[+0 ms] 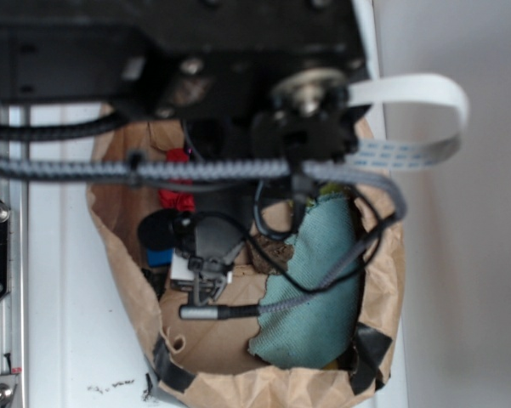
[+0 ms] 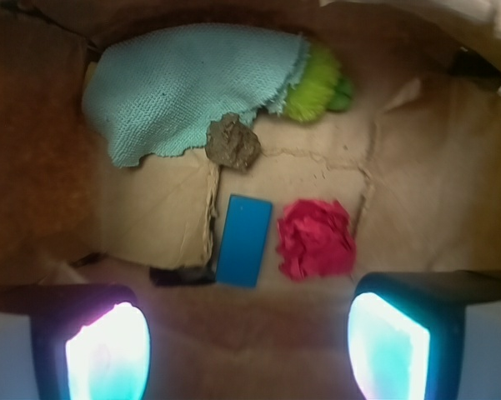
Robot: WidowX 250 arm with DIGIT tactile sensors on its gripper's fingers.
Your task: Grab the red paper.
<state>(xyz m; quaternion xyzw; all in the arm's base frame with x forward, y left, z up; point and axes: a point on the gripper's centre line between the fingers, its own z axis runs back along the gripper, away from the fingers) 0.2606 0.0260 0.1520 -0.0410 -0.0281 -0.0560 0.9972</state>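
In the wrist view the red paper (image 2: 317, 237) lies as a crumpled wad on the floor of a brown paper bag (image 2: 450, 158). It is just right of a flat blue block (image 2: 244, 240). My gripper (image 2: 248, 337) hovers above the bag's near side, open, its two glowing pads (image 2: 108, 354) set wide apart with nothing between them. The wad sits ahead of the gripper, a little right of centre. In the exterior view the red paper (image 1: 178, 201) shows only in part behind the arm and its cables.
A teal cloth (image 2: 192, 87) covers the far left of the bag floor, with a brown lumpy wad (image 2: 233, 143) at its edge and a green fuzzy thing (image 2: 317, 87) beside it. The bag walls (image 1: 119, 212) stand all round. Black cables (image 1: 238, 170) cross over the bag.
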